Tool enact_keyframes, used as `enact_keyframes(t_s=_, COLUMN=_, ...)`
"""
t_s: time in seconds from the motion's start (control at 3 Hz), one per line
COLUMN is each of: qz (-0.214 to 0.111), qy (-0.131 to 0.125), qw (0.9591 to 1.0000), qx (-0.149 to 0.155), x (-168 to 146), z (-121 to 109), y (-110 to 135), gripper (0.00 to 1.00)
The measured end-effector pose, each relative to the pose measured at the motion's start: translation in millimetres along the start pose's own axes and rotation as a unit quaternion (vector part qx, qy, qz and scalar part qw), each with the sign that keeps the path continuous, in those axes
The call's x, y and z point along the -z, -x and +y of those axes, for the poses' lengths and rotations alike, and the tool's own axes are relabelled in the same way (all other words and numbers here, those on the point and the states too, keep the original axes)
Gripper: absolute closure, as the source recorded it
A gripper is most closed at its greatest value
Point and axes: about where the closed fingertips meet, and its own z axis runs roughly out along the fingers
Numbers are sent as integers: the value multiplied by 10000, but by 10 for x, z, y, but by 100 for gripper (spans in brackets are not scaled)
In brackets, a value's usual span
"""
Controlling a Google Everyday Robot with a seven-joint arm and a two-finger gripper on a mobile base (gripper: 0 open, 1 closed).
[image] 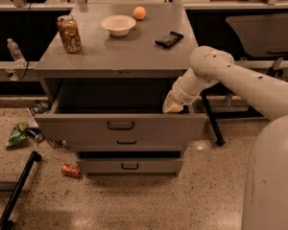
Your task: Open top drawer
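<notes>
Top drawer: stands well out. Gripper: at its right inner edge; closure we cannot tell. Risk: snagging side wall if lifted askew.

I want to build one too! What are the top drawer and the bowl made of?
The top drawer looks like grey metal: thin flat walls, dull sheen. The bowl seems ceramic or plastic, smooth and pale. The claw sits at the drawer's right edge.
</notes>
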Motion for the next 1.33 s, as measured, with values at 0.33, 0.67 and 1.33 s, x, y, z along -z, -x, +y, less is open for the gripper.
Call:
enact_keyframes(t_s=0.33, qz=-79, qy=133, qw=9999, qx=32, x=-165, z=31, y=6, gripper=100)
enact_keyframes(t_s=0.67, qz=-156, qy=338, qw=9993, qx=43, x=-303, z=159, y=-1, gripper=100)
enact_keyframes(t_s=1.33, qz=-256, qy=1001, qw=9943, qx=-272, x=-359, z=656, y=1, gripper=100)
